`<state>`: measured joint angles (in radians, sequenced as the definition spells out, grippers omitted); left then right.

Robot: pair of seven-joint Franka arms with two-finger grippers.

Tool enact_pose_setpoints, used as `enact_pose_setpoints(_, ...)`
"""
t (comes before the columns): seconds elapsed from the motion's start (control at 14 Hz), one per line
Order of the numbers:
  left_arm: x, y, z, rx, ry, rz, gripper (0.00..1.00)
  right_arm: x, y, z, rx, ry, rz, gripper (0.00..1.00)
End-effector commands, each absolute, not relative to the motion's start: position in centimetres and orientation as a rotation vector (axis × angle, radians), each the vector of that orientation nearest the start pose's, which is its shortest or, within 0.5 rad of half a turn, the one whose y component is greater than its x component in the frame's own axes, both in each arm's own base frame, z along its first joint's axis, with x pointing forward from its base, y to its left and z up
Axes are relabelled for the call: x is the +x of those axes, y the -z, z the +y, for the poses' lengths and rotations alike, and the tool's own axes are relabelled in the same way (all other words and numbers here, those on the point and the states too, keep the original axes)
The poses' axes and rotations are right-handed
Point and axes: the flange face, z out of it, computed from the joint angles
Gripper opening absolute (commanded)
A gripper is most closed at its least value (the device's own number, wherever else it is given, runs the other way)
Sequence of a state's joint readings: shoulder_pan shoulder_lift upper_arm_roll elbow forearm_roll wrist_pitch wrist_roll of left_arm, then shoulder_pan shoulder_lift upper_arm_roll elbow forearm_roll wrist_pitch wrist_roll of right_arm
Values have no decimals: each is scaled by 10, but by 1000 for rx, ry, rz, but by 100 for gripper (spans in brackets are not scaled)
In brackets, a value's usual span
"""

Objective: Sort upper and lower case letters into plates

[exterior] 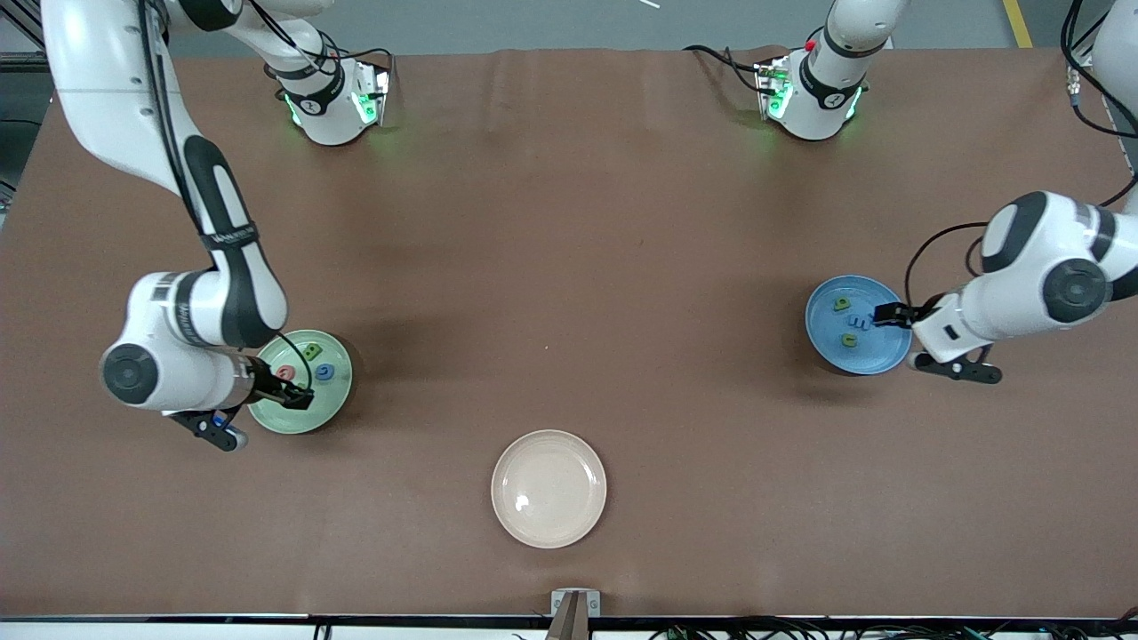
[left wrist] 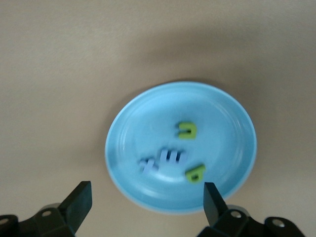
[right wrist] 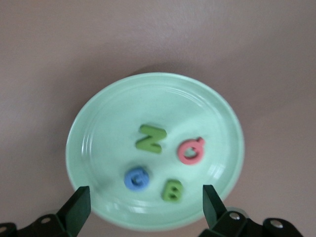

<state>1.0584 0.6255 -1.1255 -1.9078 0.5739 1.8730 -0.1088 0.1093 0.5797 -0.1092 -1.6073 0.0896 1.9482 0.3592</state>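
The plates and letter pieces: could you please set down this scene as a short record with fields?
mint green plate: toward the right arm's end of the table; holds four letters: green N, red Q, blue C, green B
sky blue plate: toward the left arm's end; holds four letters, two green, two blue
cream plate: nearest the front camera, no letters on it
left hand: open, over the sky blue plate's edge, holding nothing
right hand: open, over the mint green plate, holding nothing
letters off plates: none visible

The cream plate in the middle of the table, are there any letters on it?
No, the cream plate lies bare in the front view, with no letter piece on it.
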Motion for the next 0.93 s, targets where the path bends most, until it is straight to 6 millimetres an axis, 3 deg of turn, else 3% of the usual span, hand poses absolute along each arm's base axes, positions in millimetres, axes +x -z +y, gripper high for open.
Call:
enact_pose_setpoints(0.0,594,-356,45,-3142,-457,349,100,671,-331,-20,-3088,-401,333,100)
enact_pose_setpoints(0.29,610,-408,38,-3163,-529,315,100,668,-395,-40,-3158,-311,243,100)
enact_pose_setpoints(0.64,620,-457,17,-3168,-525,207,100,658,-472,-43,-3180,-242,243,100)
enact_pose_setpoints(0.86,613,-485,29,-3197,-478,226,100,651,-504,-55,-3167,-313,280,100)
